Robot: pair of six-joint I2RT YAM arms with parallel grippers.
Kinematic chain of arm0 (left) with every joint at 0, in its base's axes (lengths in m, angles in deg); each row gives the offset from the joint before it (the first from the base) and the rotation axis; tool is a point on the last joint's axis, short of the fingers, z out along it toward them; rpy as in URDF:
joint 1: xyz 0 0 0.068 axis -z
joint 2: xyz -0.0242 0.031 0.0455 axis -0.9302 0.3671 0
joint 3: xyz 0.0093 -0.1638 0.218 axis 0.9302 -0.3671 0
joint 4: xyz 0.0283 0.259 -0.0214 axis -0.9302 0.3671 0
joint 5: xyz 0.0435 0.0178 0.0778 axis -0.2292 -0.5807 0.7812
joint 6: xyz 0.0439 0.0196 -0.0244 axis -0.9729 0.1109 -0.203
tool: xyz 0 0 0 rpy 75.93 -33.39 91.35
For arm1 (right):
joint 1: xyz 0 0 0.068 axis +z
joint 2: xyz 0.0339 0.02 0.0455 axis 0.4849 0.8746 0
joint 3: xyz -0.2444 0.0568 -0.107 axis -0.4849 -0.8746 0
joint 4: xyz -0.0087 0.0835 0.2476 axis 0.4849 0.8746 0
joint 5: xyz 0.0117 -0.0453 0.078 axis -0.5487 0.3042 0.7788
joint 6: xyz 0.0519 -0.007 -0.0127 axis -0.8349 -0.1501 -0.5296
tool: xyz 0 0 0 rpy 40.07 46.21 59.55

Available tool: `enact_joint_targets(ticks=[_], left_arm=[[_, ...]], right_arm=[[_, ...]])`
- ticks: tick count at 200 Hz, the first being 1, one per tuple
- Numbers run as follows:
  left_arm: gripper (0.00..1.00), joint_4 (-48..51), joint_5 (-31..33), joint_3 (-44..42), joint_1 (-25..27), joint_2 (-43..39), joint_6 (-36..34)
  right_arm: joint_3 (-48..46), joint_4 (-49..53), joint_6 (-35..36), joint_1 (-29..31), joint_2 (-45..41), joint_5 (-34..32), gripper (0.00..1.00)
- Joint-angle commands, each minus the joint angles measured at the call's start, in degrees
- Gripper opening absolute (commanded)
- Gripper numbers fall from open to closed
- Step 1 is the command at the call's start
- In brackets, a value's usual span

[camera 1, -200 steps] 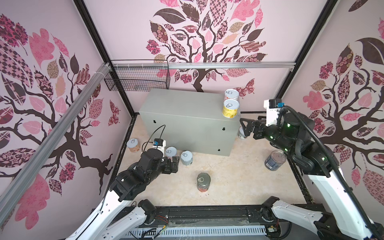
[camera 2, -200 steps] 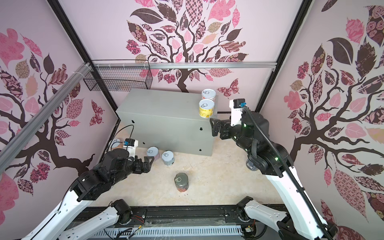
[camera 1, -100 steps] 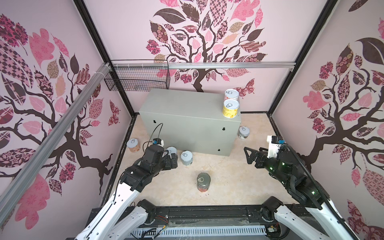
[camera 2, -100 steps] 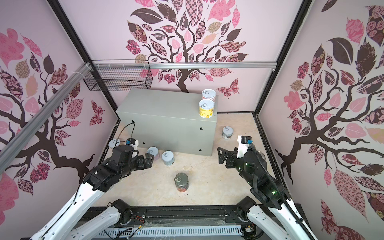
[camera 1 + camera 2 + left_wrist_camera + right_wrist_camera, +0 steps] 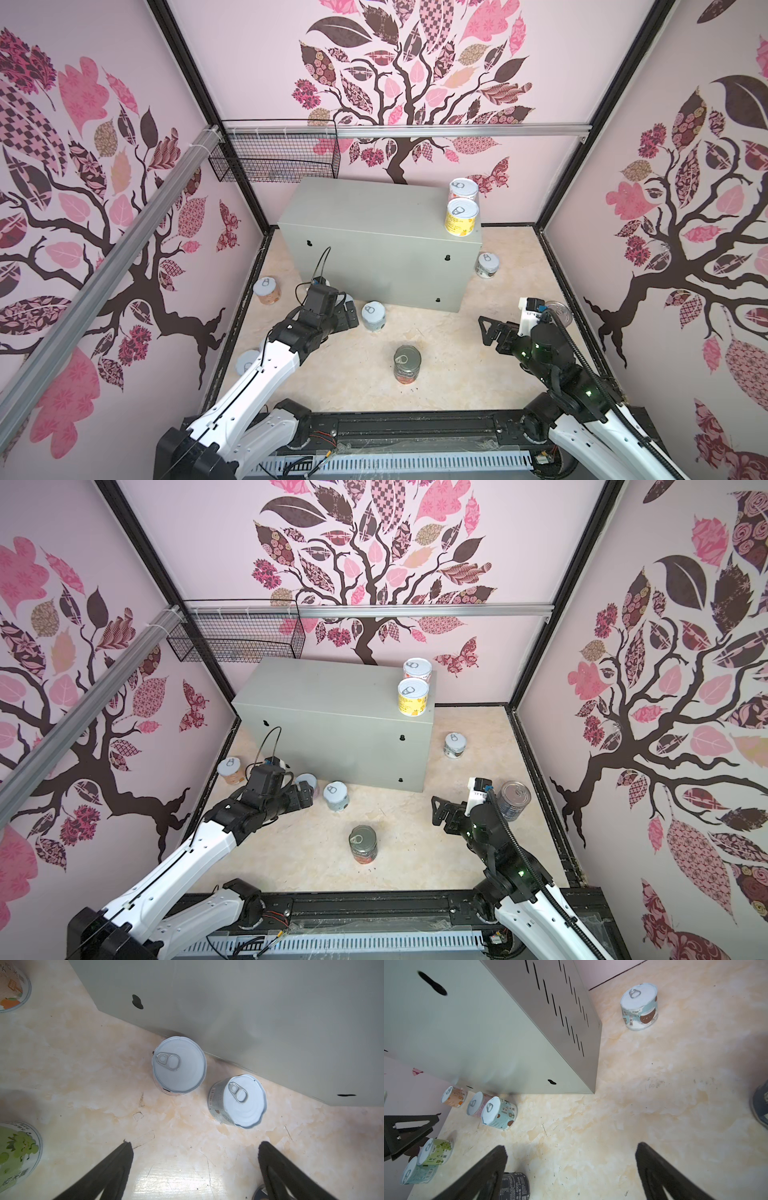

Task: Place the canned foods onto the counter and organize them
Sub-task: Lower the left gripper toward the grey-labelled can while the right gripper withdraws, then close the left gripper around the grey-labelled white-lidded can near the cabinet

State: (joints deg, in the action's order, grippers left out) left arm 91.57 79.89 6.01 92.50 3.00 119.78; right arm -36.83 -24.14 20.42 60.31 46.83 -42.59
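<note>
Two cans stand on the counter [image 5: 374, 232] at its right end in both top views: a yellow-labelled can [image 5: 461, 217] in front and a pink-labelled can [image 5: 462, 190] behind it, partly covered by the first. The other cans sit on the marbled beige floor [image 5: 436, 374]. Near the lower left of a top view, the left arm hides most of a pale-lidded can [image 5: 247, 360]; another can [image 5: 305, 780] shows only its rim behind the left end effector [image 5: 195, 1159], whose fingers stand wide apart over bare floor. In the left wrist view a green grape can [image 5: 16, 1151] and an orange-fruit can [image 5: 12, 987] are cut off by the frame edge. The right end effector [image 5: 571, 1159] is also spread wide, holding nothing; a dark can [image 5: 515, 1185] lies partly behind one finger. The dark blue can [image 5: 514, 800] sits at the right, partly behind the wrist camera. Pink walls carry tree decals, and a black wire basket [image 5: 274, 158] hangs at upper left.
</note>
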Motion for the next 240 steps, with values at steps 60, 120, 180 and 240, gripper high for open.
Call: enact_joint_targets(ticks=[60,120,180,240], left_arm=[[0.98,-11.1,7.0,-1.6,-0.2,10.6,2.9],[0.98,-16.7,8.6,-1.3,-0.2,18.1,4.6],[0.98,-18.9,10.8,1.1,-0.3,24.1,4.7],[0.98,-21.8,14.0,1.0,-0.3,26.7,4.5]], right_arm=[[-7.8,-10.4,-1.9,-0.1,0.5,2.4,1.00],[-10.5,-15.0,0.3,-0.1,3.3,2.5,1.00],[-12.1,-18.3,0.4,-0.1,6.7,5.8,1.00],[-12.6,-21.1,0.4,-0.1,9.7,7.9,1.00]])
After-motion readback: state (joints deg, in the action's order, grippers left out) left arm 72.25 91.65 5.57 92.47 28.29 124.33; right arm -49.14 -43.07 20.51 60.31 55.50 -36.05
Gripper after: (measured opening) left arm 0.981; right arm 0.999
